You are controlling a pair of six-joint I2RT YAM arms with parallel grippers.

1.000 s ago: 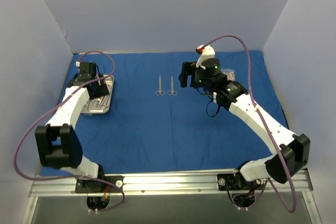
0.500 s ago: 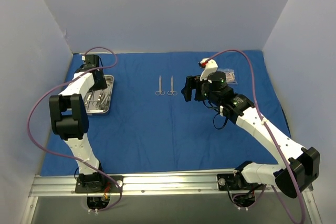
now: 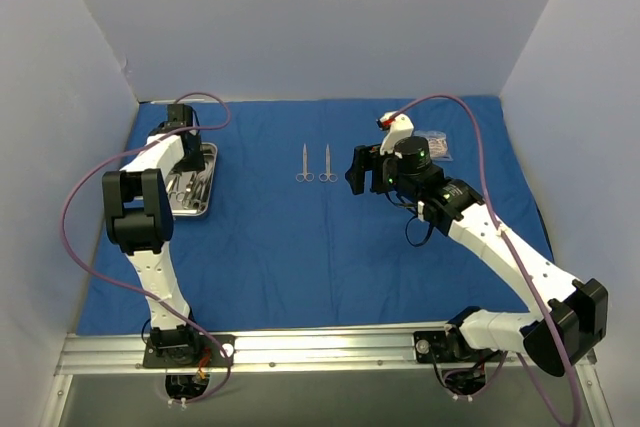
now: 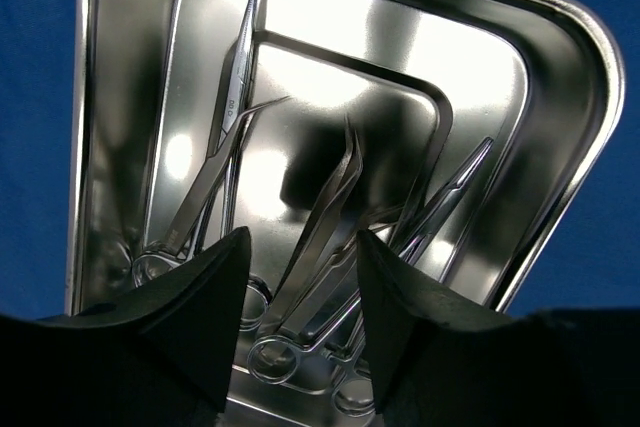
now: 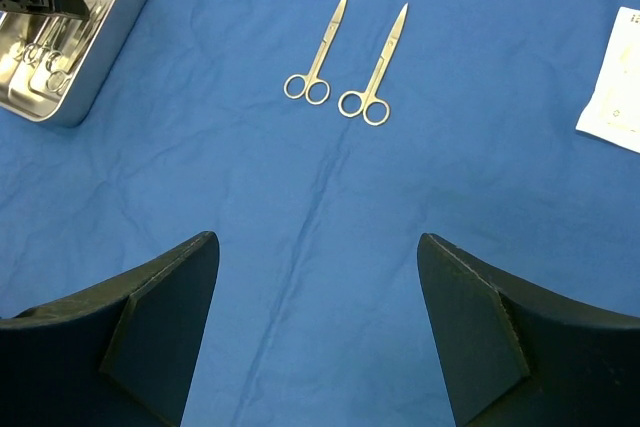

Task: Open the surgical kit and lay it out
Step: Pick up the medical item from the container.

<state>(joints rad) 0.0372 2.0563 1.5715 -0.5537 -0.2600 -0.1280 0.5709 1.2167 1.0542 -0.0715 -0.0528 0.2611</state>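
since a second ago the left gripper [image 4: 300, 252] has dropped into the steel tray [image 4: 560, 97], jaws narrowing about the tweezers [image 4: 335, 202]; whether they grip yet cannot be told. right gripper [image 5: 315, 277] hangs released, empty. next move, by judgement: clench, lift, and place beside the laid-out scissors [image 5: 345, 62].

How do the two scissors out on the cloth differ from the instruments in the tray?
The two scissors lie flat on the blue cloth, side by side, apart, tips pointing the same way; the instruments in the steel tray lie heaped, crossing one another. The two scissors look alike; the instruments in the tray are mixed, ring-handled ones with tweezers. Both sets are bright silver metal.
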